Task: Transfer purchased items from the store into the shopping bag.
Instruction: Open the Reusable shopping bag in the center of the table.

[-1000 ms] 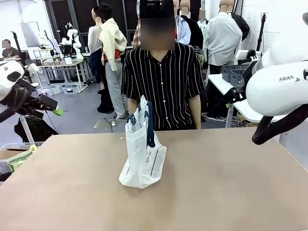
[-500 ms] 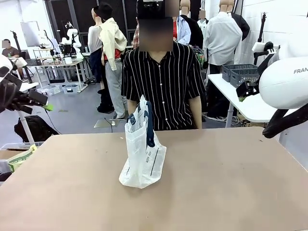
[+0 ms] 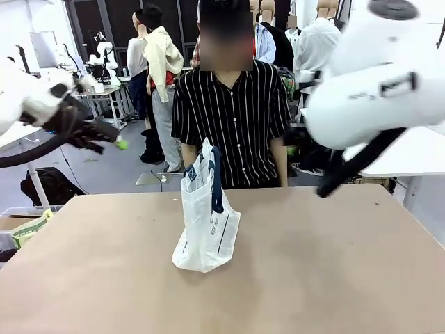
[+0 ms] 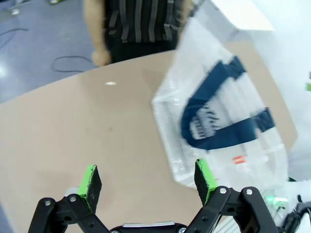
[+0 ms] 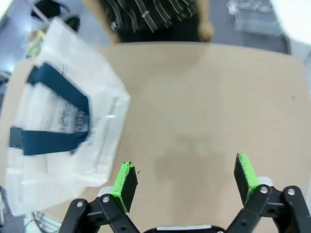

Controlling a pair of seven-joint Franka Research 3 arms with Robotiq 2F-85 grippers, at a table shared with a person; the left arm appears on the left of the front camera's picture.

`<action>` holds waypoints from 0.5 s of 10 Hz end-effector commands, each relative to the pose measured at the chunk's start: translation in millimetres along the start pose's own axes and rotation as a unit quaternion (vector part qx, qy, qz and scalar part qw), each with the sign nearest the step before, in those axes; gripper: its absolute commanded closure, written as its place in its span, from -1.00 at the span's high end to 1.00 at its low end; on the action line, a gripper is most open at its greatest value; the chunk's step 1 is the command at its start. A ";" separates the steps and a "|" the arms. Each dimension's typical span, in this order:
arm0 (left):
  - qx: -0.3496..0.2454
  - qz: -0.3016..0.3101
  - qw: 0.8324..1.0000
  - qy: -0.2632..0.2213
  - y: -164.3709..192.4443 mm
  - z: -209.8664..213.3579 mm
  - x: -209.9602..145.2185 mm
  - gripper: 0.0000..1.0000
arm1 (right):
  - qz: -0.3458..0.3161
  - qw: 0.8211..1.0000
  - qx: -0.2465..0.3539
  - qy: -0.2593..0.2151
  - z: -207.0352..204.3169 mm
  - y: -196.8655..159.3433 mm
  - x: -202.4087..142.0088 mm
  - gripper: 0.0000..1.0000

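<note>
White shopping bag (image 3: 206, 223), one, one person (image 3: 231, 125)

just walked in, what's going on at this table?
Nothing is being handled right now. The shopping bag stands upright in the middle of the table, in front of a person in a striped shirt at the far side. The left gripper and the right gripper both hover above the table, open and empty.

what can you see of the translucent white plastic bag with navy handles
The translucent white soft plastic shopping bag stands upright near the middle of the brown table, its base slumped. Dark navy strap handles hang down its side; thin dark printed lines mark it. Only the table touches it; contents unclear.
</note>
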State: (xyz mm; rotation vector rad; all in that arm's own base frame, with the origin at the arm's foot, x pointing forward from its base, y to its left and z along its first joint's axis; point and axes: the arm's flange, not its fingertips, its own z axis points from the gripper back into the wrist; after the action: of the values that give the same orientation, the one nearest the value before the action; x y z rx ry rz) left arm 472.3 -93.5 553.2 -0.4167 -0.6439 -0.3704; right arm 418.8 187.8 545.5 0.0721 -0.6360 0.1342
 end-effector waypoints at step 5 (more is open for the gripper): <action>-0.066 -0.030 0.997 -0.011 -25.7 -43.4 27.0 1.00 | -0.021 0.999 0.027 0.005 4.2 50.2 16.5 1.00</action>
State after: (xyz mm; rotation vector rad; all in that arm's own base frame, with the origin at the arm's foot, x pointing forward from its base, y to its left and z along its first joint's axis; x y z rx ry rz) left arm 488.0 -123.9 551.4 -0.4744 -0.6262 -0.4075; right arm 423.3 220.0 552.6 0.1178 -0.6289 0.1242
